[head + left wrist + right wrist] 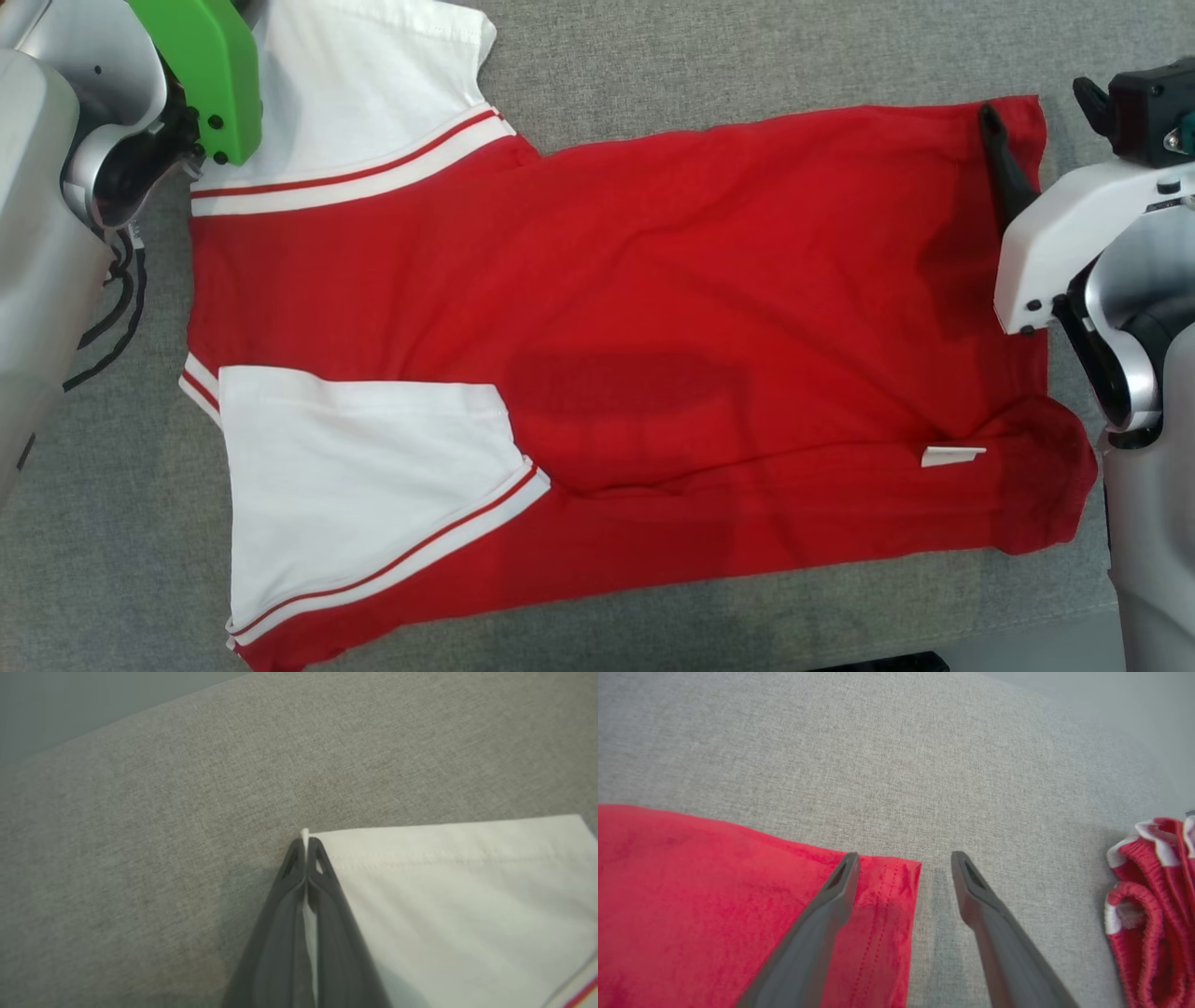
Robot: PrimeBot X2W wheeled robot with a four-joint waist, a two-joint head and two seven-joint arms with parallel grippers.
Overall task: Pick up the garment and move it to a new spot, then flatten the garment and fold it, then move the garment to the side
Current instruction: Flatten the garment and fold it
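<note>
Your garment [607,327] lies spread across the grey woven surface [747,56]. Your left gripper [306,842] is clamped on its white sleeve [444,896] at far left; your right gripper [904,856] stands wide, straddling the red hem [887,891].

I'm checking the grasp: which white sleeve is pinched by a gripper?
The far sleeve, at the head view's top left: the left gripper is shut on its hem corner. The near sleeve lies flat, untouched.

Garment [653,327] flat on the table [747,56], a bundle [1153,905] beside its hem
</note>
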